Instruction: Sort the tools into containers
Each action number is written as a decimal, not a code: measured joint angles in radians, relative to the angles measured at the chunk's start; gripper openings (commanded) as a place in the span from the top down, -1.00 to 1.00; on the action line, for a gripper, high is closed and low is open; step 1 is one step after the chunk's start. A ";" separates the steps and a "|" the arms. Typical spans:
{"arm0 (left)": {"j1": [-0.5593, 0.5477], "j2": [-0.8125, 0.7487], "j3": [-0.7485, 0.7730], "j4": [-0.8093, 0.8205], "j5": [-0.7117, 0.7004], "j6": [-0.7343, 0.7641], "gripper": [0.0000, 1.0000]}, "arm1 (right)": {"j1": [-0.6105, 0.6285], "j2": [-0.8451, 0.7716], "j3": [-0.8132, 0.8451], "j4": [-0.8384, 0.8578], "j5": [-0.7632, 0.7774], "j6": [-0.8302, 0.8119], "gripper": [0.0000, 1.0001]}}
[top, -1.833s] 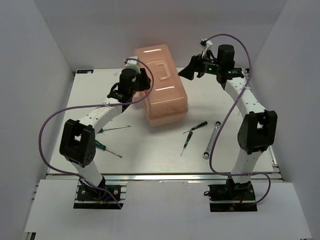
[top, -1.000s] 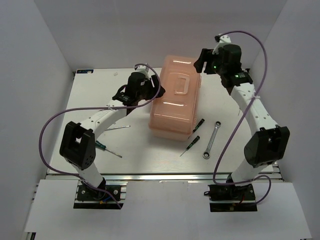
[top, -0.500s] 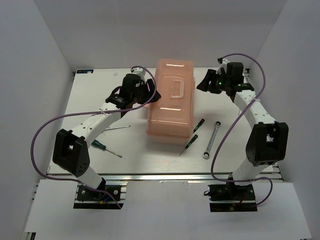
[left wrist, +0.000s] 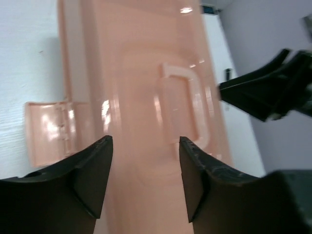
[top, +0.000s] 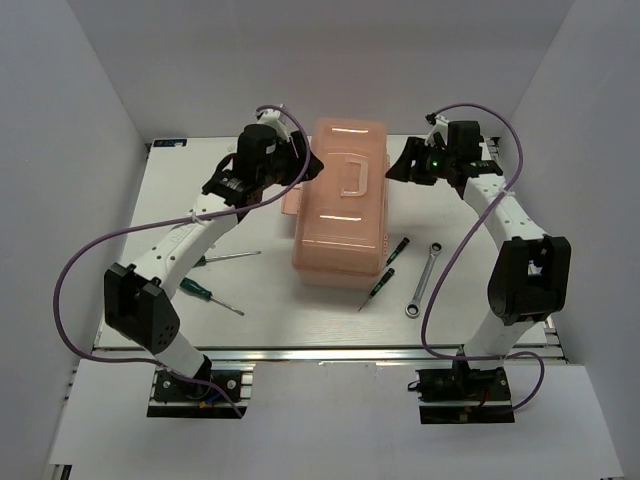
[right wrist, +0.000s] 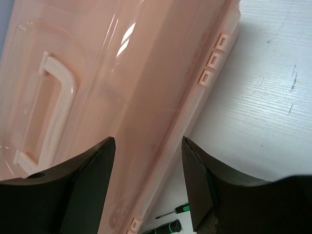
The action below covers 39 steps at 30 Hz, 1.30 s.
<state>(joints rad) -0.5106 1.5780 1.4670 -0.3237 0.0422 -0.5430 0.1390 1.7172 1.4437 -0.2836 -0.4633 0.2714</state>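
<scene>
White table (top: 300,310): pink toolbox (top: 340,200) lid shut, contents hidden; left jaws, right jaws spread.

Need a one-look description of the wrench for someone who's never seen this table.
Find the big pink toolbox in the middle of the table. Just off its right side, toward the near edge, lie two short screwdrivers, and the wrench lies right of those. It is the only all-silver tool: a flat bar with a ring at its near end and no green handle.

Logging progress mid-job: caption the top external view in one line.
Left gripper and right gripper, open, flank the closed pink toolbox; four screwdrivers and a wrench lie on the table.
</scene>
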 measured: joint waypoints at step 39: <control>-0.109 0.506 0.689 -0.437 0.092 0.075 -0.44 | 0.119 0.072 0.094 -0.058 0.042 -0.048 -0.30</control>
<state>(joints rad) -0.6197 2.0842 2.1559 -0.7609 0.1345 -0.4683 0.2577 1.7889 1.5375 -0.3416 -0.4213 0.2237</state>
